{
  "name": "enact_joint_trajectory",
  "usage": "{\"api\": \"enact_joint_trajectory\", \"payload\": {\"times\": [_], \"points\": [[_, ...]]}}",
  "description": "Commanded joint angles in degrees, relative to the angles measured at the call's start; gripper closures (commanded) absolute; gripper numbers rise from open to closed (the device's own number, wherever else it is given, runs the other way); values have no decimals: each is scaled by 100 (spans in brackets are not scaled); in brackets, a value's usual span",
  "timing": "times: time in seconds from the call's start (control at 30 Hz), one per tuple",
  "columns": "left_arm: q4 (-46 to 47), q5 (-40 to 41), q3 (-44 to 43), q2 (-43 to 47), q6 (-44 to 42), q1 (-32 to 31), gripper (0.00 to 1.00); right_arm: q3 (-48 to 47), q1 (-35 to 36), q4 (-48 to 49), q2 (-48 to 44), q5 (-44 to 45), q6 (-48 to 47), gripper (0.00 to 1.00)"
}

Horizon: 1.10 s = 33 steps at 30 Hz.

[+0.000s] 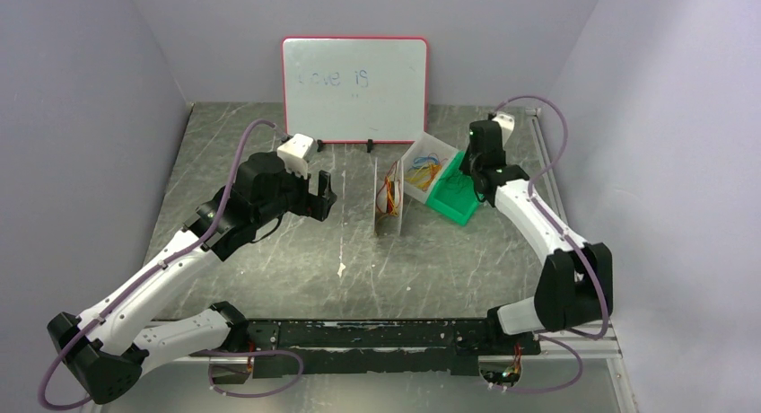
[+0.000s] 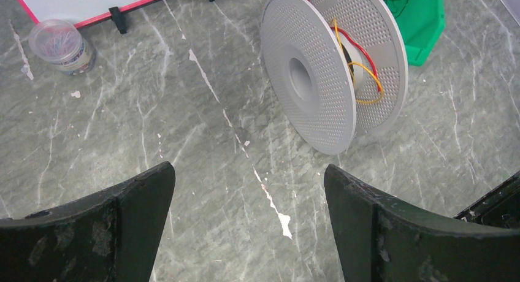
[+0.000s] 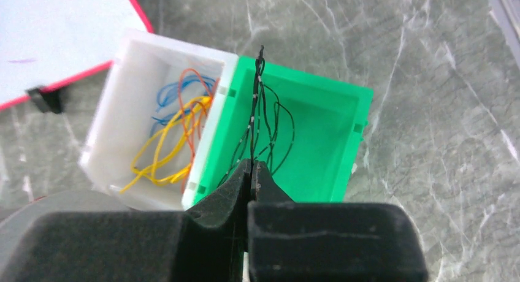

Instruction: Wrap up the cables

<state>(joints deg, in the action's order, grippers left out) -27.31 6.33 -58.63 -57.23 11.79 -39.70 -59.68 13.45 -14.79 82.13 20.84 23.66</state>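
My right gripper (image 3: 251, 163) is shut on a thin black cable (image 3: 256, 104) that rises from its tips above the green bin (image 3: 325, 165), where more black strands lie. Yellow, orange and blue cables (image 3: 175, 135) lie in the white bin (image 3: 116, 129) beside it. A grey perforated spool (image 2: 319, 80) stands on its edge on the table with red and yellow cable (image 2: 362, 67) wound on its core. My left gripper (image 2: 248, 202) is open and empty, above bare table short of the spool. In the top view the right gripper (image 1: 477, 166) is over the green bin (image 1: 453, 197) and the left gripper (image 1: 325, 197) is left of the spool (image 1: 390, 197).
A whiteboard (image 1: 354, 88) with a red frame stands at the back. A small clear jar of clips (image 2: 60, 46) stands near its foot. The walls enclose the table on three sides.
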Motion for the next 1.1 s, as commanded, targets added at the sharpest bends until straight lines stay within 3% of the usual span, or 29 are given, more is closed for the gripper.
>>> {"api": "enact_joint_trajectory", "payload": {"times": [0.0, 0.33, 0.57, 0.73, 1.07], "points": [[50, -53, -105, 39, 16, -34, 5, -355, -28, -275, -526, 43, -81, 100], [66, -116, -105, 20, 25, -33, 5, -1081, 101, -829, -1420, -164, -187, 100], [118, -228, -105, 46, -1, -37, 5, -1290, 200, -1094, -1896, -909, -257, 100], [176, -335, -112, 149, 18, -37, 5, -1305, 245, -1126, -2175, -1894, -527, 100], [120, -1182, -550, 390, 45, -34, 4, -1167, 319, -780, -2601, -4790, -931, 100]]}}
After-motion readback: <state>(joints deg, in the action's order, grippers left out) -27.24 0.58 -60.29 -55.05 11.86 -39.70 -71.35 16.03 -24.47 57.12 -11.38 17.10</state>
